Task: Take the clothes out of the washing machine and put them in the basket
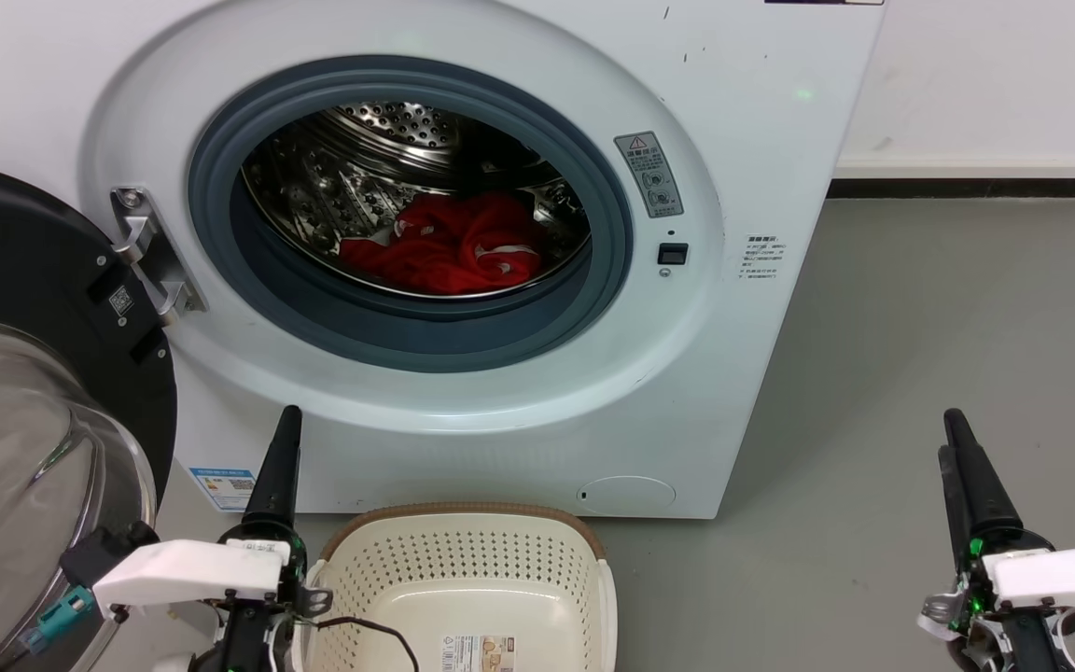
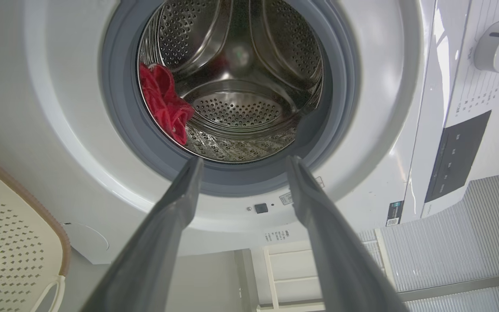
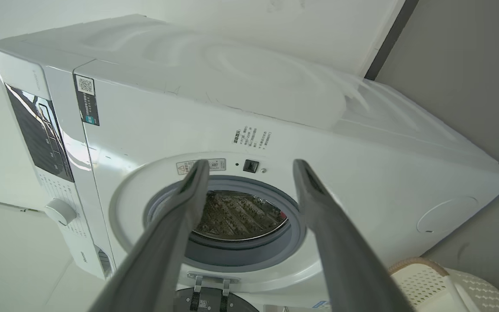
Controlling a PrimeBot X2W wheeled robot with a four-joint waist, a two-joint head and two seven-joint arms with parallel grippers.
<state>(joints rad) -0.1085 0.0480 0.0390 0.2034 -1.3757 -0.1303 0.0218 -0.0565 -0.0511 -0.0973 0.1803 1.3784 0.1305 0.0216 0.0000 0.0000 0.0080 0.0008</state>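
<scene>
The clothes [image 1: 449, 245] are seen as a red heap with small white patches, lying at the bottom of the steel drum [image 1: 379, 149] inside the machine [image 1: 743, 140]. The porthole [image 1: 612, 233] is uncovered. The door [image 1: 43, 280] is swung fully open on the left, with its clear glass bowl turned outward.

The basket [image 1: 463, 579] is set on the floor [image 1: 920, 327] just in front of the machine, below the porthole. Its bare cream bottom and a label [image 1: 477, 653] can be seen.

The left gripper [image 2: 245, 161] is held low beside the basket's left edge, outside the drum. It is released, with the fingers [image 2: 180, 195] spread wide apart and pointed at the porthole. The right gripper [image 3: 250, 164] is held well to the right of the basket, above bare floor. It is likewise released, with its fingers parted, and is aimed at the machine's front.
</scene>
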